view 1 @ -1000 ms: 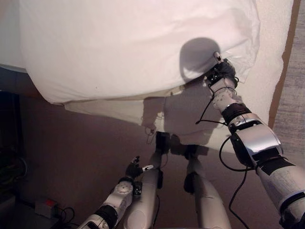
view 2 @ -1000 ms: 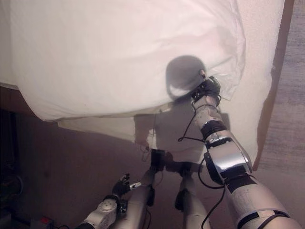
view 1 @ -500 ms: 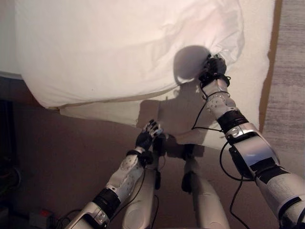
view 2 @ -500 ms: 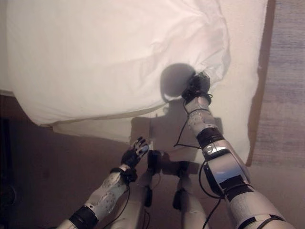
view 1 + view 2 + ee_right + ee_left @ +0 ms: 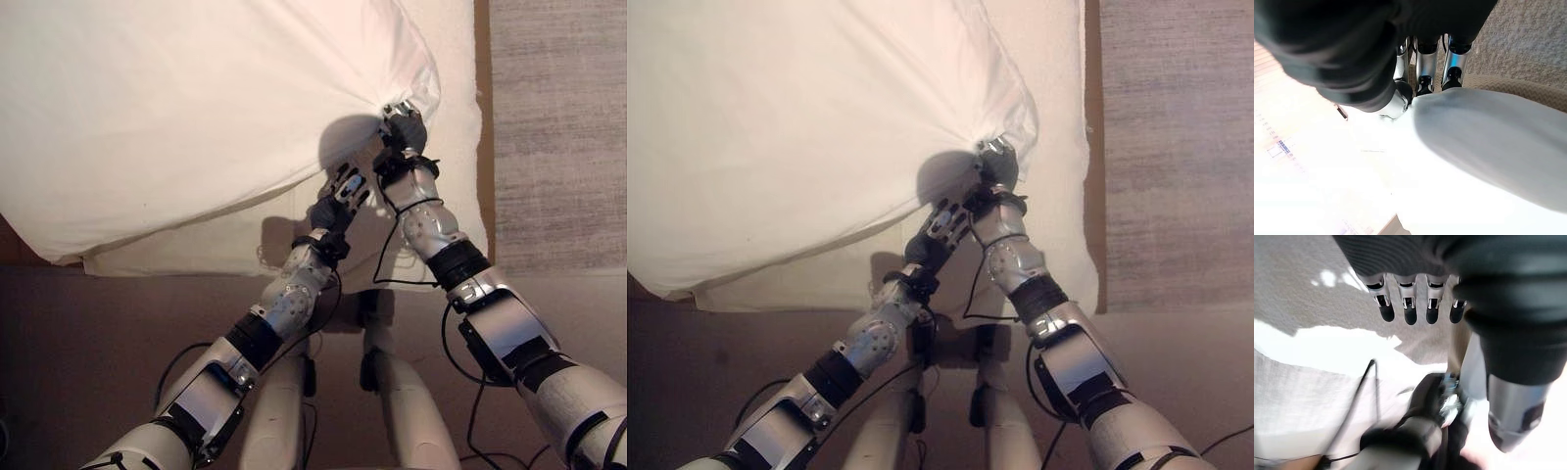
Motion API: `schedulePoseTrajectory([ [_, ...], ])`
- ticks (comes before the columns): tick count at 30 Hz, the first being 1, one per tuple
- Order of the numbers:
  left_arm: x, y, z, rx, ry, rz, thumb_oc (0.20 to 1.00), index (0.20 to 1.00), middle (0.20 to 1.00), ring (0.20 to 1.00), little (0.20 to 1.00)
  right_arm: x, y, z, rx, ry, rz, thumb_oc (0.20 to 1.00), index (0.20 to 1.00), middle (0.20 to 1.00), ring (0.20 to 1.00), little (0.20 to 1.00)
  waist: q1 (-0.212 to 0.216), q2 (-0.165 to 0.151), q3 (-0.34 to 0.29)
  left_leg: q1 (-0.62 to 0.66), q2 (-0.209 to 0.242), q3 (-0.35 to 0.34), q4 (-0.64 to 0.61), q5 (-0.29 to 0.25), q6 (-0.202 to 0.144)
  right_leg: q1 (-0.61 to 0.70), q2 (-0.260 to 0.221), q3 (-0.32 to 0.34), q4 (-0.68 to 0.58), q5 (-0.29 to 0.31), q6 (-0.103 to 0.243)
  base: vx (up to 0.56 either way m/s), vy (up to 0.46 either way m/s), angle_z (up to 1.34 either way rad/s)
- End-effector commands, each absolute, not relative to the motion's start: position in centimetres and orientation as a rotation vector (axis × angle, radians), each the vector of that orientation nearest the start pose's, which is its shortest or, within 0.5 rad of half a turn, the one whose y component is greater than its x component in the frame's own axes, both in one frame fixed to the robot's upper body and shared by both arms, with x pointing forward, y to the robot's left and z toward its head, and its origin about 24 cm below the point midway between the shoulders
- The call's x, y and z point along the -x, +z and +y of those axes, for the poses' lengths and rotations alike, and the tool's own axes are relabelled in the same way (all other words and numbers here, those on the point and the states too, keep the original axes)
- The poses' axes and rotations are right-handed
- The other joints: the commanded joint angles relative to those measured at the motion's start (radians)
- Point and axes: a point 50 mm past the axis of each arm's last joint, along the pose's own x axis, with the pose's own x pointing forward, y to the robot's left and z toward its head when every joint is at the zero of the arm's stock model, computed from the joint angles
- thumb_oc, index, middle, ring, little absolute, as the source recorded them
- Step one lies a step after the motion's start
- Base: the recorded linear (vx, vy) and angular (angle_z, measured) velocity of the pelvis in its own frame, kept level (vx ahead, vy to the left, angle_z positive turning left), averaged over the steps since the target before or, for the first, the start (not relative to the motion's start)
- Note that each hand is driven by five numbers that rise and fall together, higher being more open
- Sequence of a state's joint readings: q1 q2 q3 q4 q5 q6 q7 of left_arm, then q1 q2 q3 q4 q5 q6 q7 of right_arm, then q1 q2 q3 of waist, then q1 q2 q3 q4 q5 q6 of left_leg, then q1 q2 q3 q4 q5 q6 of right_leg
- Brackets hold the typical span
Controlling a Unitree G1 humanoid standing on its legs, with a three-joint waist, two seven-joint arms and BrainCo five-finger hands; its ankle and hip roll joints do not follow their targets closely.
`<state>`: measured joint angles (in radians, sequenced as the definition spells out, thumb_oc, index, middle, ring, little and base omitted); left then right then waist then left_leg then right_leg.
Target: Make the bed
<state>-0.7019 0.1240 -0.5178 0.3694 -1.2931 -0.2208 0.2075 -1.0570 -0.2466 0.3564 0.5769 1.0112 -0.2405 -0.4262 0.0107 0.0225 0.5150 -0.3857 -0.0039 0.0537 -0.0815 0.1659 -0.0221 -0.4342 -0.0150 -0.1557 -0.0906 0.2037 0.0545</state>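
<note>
A big white duvet (image 5: 196, 117) lies puffed up across the bed. Its near right corner is bunched into my right hand (image 5: 404, 127), whose fingers (image 5: 1425, 68) curl into the white cloth (image 5: 1488, 142) in the right wrist view. My left hand (image 5: 345, 188) hovers just below and left of that corner, beside the right wrist, over the white sheet. Its fingers (image 5: 1408, 308) are straight and hold nothing. The left wrist view shows my right arm (image 5: 1435, 401) past them.
The white sheeted mattress (image 5: 456, 147) shows under the duvet along the near and right edges. A brown bed frame strip (image 5: 486, 127) borders it on the right, with a grey rug (image 5: 558, 127) beyond. Dark floor (image 5: 98, 333) runs along the near side.
My left arm has risen from low by the floor to beside the right wrist. The right hand has closed on the corner, and the cloth there is now bunched tighter. The camera has shifted.
</note>
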Motion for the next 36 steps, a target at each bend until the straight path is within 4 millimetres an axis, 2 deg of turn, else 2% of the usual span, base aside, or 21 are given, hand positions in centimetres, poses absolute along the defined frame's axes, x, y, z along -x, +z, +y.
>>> schedulePoseTrajectory([
  [1,-35.4,14.3,5.3,1.089,-0.225,-0.012,1.0,1.0,1.0,1.0,1.0,-37.5,28.0,-9.9,-0.716,0.069,-0.533,0.2,0.2,0.2,0.2,0.2,-0.025,-0.06,-0.067,-0.006,-0.035,0.008,-0.006,-0.037,-0.007,0.009,-0.012,0.086,0.013,-0.017,0.068,0.01,-0.013,-0.07],
  [2,-36.0,14.8,6.0,1.187,-0.159,-0.025,1.0,1.0,1.0,1.0,1.0,-37.3,27.4,-9.7,-0.727,0.07,-0.517,0.2,0.2,0.2,0.2,0.2,-0.029,-0.067,-0.071,0.0,-0.032,0.012,-0.006,-0.039,-0.007,0.011,-0.009,0.09,0.012,-0.017,0.069,0.01,-0.007,-0.1],
  [6,-36.8,15.5,7.6,1.274,-0.066,-0.071,1.0,1.0,1.0,1.0,1.0,-37.2,26.5,-9.6,-0.755,0.065,-0.497,0.2,0.2,0.2,0.2,0.2,-0.033,-0.076,-0.076,0.007,-0.031,0.019,-0.006,-0.043,-0.006,0.013,-0.004,0.096,0.012,-0.016,0.068,0.0,-0.007,-0.04],
  [9,-37.5,16.5,10.3,1.343,0.079,-0.157,1.0,1.0,1.0,1.0,1.0,-37.1,25.5,-9.6,-0.772,0.053,-0.468,0.2,0.2,0.2,0.2,0.2,-0.033,-0.087,-0.083,0.015,-0.028,0.024,-0.006,-0.046,-0.006,0.017,0.0,0.099,0.012,-0.017,0.067,0.02,-0.035,-0.12],
  [13,-37.7,17.1,11.7,1.359,0.158,-0.206,1.0,1.0,1.0,1.0,1.0,-37.1,24.8,-9.7,-0.79,0.03,-0.452,0.2,0.2,0.2,0.2,0.2,-0.032,-0.091,-0.086,0.019,-0.026,0.025,-0.006,-0.049,-0.005,0.019,0.002,0.099,0.011,-0.017,0.067,0.01,-0.01,-0.06],
  [16,-38.0,17.1,14.7,1.352,0.274,-0.256,1.0,1.0,1.0,1.0,1.0,-37.2,24.2,-10.2,-0.808,0.0,-0.445,0.2,0.2,0.2,0.2,0.2,-0.026,-0.097,-0.093,0.024,-0.023,0.028,-0.006,-0.051,-0.006,0.026,0.003,0.096,0.01,-0.021,0.065,0.0,0.0,0.0],
  [17,-38.0,17.1,14.7,1.351,0.275,-0.257,1.0,1.0,1.0,1.0,1.0,-37.2,24.2,-10.1,-0.809,0.002,-0.445,0.2,0.2,0.2,0.2,0.2,-0.027,-0.097,-0.092,0.024,-0.023,0.028,-0.006,-0.051,-0.006,0.026,0.003,0.096,0.01,-0.022,0.065,0.0,0.0,0.0],
  [19,-38.1,17.2,16.4,1.335,0.329,-0.288,1.0,1.0,1.0,1.0,1.0,-37.2,24.0,-10.4,-0.81,-0.008,-0.447,0.2,0.2,0.2,0.2,0.2,-0.025,-0.099,-0.096,0.025,-0.022,0.028,-0.006,-0.052,-0.007,0.027,0.003,0.094,0.01,-0.022,0.065,0.0,0.0,0.0],
  [20,-37.9,17.5,17.9,1.319,0.368,-0.33,1.0,1.0,1.0,1.0,1.0,-37.2,23.8,-10.7,-0.816,-0.018,-0.447,0.2,0.2,0.2,0.2,0.2,-0.022,-0.101,-0.098,0.025,-0.022,0.029,-0.006,-0.053,-0.007,0.027,0.003,0.092,0.01,-0.023,0.065,0.0,0.0,0.0],
  [21,-37.9,17.5,17.9,1.318,0.37,-0.33,1.0,1.0,1.0,1.0,1.0,-37.1,23.8,-10.6,-0.817,-0.017,-0.446,0.2,0.2,0.2,0.2,0.2,-0.023,-0.102,-0.099,0.025,-0.022,0.029,-0.006,-0.053,-0.007,0.027,0.003,0.093,0.01,-0.023,0.065,0.0,0.0,0.0],
  [23,-37.6,17.6,20.2,1.292,0.448,-0.376,1.0,1.0,1.0,1.0,1.0,-37.1,23.3,-11.2,-0.822,-0.039,-0.448,0.2,0.2,0.2,0.2,0.2,-0.02,-0.104,-0.102,0.025,-0.022,0.029,-0.006,-0.054,-0.007,0.028,0.003,0.091,0.01,-0.024,0.064,0.0,0.0,0.0],
  [24,-37.6,17.6,20.2,1.291,0.449,-0.377,1.0,1.0,1.0,1.0,1.0,-37.1,23.3,-11.2,-0.822,-0.038,-0.447,0.2,0.2,0.2,0.2,0.2,-0.02,-0.104,-0.102,0.025,-0.022,0.029,-0.006,-0.054,-0.007,0.028,0.003,0.091,0.01,-0.024,0.064,0.02,0.03,-0.01],
  [25,-37.4,17.7,21.7,1.284,0.503,-0.406,1.0,1.0,1.0,1.0,1.0,-37.0,23.0,-11.7,-0.829,-0.055,-0.449,0.2,0.2,0.2,0.2,0.2,-0.019,-0.106,-0.103,0.024,-0.022,0.029,-0.006,-0.055,-0.007,0.028,0.003,0.09,0.01,-0.024,0.064,0.0,0.0,0.0],
  [26,-37.4,17.7,21.8,1.283,0.504,-0.406,1.0,1.0,1.0,1.0,1.0,-36.9,23.0,-11.7,-0.829,-0.054,-0.449,0.2,0.2,0.2,0.2,0.2,-0.019,-0.107,-0.104,0.023,-0.022,0.029,-0.006,-0.055,-0.007,0.027,0.003,0.09,0.01,-0.024,0.064,0.0,0.0,0.0],
  [28,-36.8,18.0,23.9,1.246,0.585,-0.454,1.0,1.0,1.0,1.0,1.0,-36.7,22.6,-12.4,-0.84,-0.078,-0.458,0.2,0.2,0.2,0.2,0.2,-0.016,-0.11,-0.106,0.02,-0.022,0.026,-0.006,-0.056,-0.007,0.026,0.002,0.09,0.01,-0.025,0.062,0.0,0.0,0.0],
  [29,-36.8,18.0,23.9,1.245,0.587,-0.453,1.0,1.0,1.0,1.0,1.0,-36.7,22.5,-12.4,-0.84,-0.078,-0.457,0.2,0.2,0.2,0.2,0.2,-0.017,-0.11,-0.107,0.02,-0.022,0.026,-0.006,-0.056,-0.007,0.026,0.002,0.09,0.01,-0.025,0.062,0.0,0.0,0.0],
  [30,-36.2,17.9,25.6,1.228,0.651,-0.486,1.0,1.0,1.0,1.0,1.0,-36.5,22.1,-13.2,-0.848,-0.104,-0.465,0.2,0.2,0.2,0.2,0.2,-0.014,-0.111,-0.11,0.02,-0.022,0.025,-0.006,-0.057,-0.006,0.025,0.001,0.089,0.011,-0.027,0.06,0.0,0.0,0.0],
  [31,-35.9,17.9,26.4,1.22,0.682,-0.501,1.0,1.0,1.0,1.0,1.0,-36.4,22.0,-13.5,-0.857,-0.116,-0.468,0.2,0.2,0.2,0.2,0.2,-0.014,-0.113,-0.112,0.015,-0.023,0.026,-0.006,-0.05,-0.006,0.021,-0.001,0.088,0.012,-0.023,0.058,0.01,0.028,-0.04],
  [33,-35.7,18.0,26.8,1.219,0.695,-0.517,1.0,1.0,1.0,1.0,1.0,-36.4,21.7,-13.7,-0.862,-0.124,-0.465,0.2,0.2,0.2,0.2,0.2,-0.013,-0.113,-0.115,0.018,-0.022,0.025,-0.006,-0.058,-0.007,0.025,-0.001,0.088,0.011,-0.029,0.059,0.02,0.016,-0.02],
  [34,-35.2,17.8,28.1,1.201,0.736,-0.535,1.0,1.0,1.0,1.0,1.0,-36.3,21.2,-14.1,-0.869,-0.136,-0.459,0.2,0.2,0.2,0.2,0.2,-0.009,-0.111,-0.116,0.021,-0.023,0.025,-0.006,-0.062,-0.006,0.027,-0.002,0.087,0.013,-0.03,0.059,0.04,0.034,-0.04],
  [36,-35.1,17.8,28.4,1.195,0.747,-0.539,1.0,1.0,1.0,1.0,1.0,-36.3,21.1,-14.1,-0.869,-0.136,-0.457,0.2,0.2,0.2,0.2,0.2,-0.009,-0.112,-0.118,0.022,-0.024,0.026,-0.006,-0.062,-0.006,0.027,-0.003,0.087,0.014,-0.03,0.059,0.01,0.025,-0.04],
])
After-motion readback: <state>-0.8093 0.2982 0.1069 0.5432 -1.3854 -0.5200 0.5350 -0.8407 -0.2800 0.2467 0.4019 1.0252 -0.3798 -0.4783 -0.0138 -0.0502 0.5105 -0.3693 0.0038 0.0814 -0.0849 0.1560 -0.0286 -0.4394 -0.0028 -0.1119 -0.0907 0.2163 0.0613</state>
